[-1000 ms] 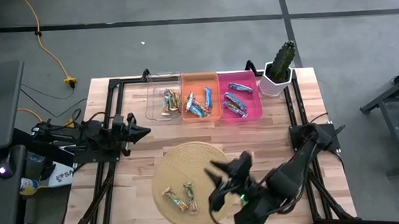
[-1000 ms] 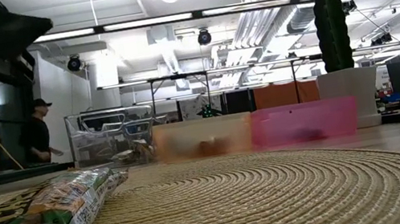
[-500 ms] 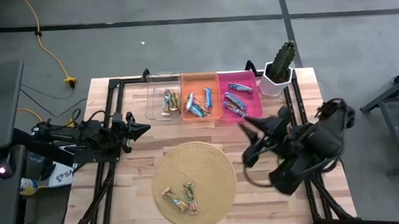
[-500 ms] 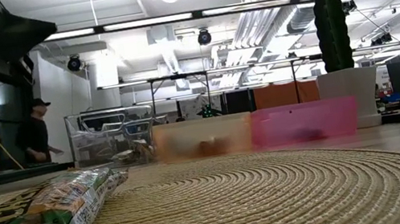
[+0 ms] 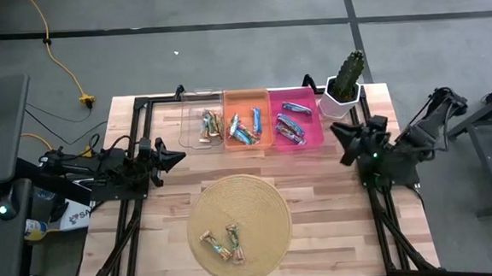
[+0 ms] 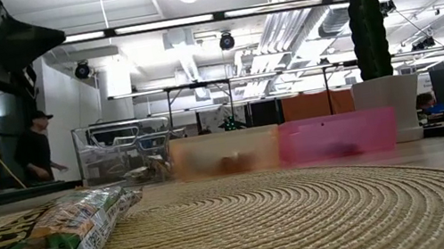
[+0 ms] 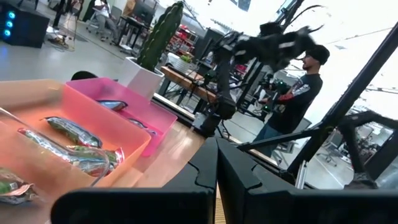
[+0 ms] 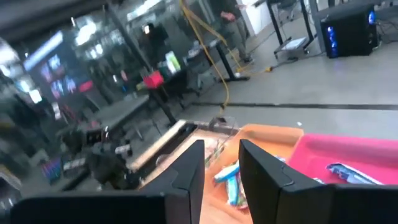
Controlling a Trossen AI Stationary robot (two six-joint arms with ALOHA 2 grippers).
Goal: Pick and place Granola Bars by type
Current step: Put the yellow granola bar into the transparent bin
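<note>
On the round woven straw mat [image 5: 239, 228] two tan foil granola bars [image 5: 222, 242] wait for you — other bars already fill three bins [image 5: 251, 120]. Your right gripper [image 5: 342, 142] sits near the pink bin, fingers apart, empty — left gripper [image 5: 177, 157] clenched.

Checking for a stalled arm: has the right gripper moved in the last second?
Yes. The right gripper swung from over the woven mat to the table's right edge, near the cactus pot.
</note>
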